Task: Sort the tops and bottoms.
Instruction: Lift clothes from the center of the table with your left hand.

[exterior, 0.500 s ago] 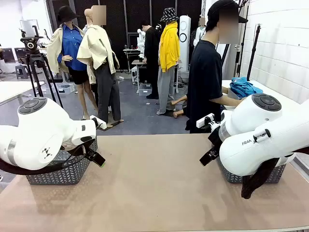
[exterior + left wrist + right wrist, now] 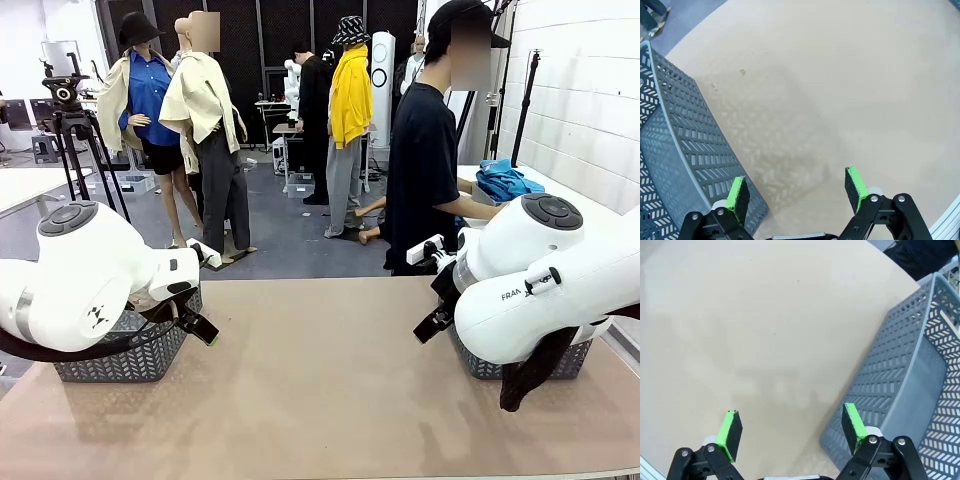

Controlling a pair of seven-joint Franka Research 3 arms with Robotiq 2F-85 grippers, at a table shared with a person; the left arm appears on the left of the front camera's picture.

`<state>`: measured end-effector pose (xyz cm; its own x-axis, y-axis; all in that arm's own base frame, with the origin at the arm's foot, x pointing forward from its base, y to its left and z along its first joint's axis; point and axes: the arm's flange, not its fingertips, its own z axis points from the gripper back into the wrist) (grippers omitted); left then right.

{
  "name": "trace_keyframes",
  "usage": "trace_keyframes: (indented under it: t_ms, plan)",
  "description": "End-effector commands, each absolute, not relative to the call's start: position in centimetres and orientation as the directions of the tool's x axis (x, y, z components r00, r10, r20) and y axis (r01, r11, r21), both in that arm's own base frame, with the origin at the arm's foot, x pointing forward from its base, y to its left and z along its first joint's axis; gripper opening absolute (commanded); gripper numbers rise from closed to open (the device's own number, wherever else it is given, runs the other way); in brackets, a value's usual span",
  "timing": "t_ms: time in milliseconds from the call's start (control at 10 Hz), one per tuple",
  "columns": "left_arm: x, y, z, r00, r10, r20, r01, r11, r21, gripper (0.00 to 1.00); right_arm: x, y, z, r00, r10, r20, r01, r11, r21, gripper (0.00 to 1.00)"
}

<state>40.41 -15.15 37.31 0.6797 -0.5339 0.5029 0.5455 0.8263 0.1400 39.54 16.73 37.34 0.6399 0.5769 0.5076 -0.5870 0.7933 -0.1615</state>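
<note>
— Where do we stand on the sorting?
— Right at the start, I'd say. The counter (image 2: 320,380) carries no garment. What I can see of the left basket (image 2: 120,362) at its left edge and the right basket (image 2: 478,366) at its right edge holds no cloth, so all the sorting is left to do.
— And the clothes?
— The blue clothes (image 2: 500,182) sit heaped on a white side table (image 2: 560,188) beyond the counter's far right corner. The person (image 2: 425,170) is reaching an arm toward them.
— Which way do they lie?
— I can't tell. They're bunched up, so no waistband or long axis reads.
— Your pincers?
— Left pincer (image 2: 796,187) and right pincer (image 2: 791,429) both gape wide and hold nothing. Each hangs over bare counter just beside its basket.
</note>
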Motion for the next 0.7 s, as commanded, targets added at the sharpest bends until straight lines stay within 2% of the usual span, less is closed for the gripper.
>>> trace_keyframes:
  t_ms: [0,600]
  plan:
    - [40.45,-15.05,37.32,0.681,-0.532,0.503,0.544,0.828,0.14,1.0,39.54,16.72,37.34,0.64,0.576,0.508,-0.587,0.794,-0.161,1.0]
    - [40.41,-15.15,37.31,0.68,-0.534,0.503,0.545,0.826,0.14,1.0,39.54,16.73,37.34,0.64,0.577,0.508,-0.587,0.793,-0.161,1.0]
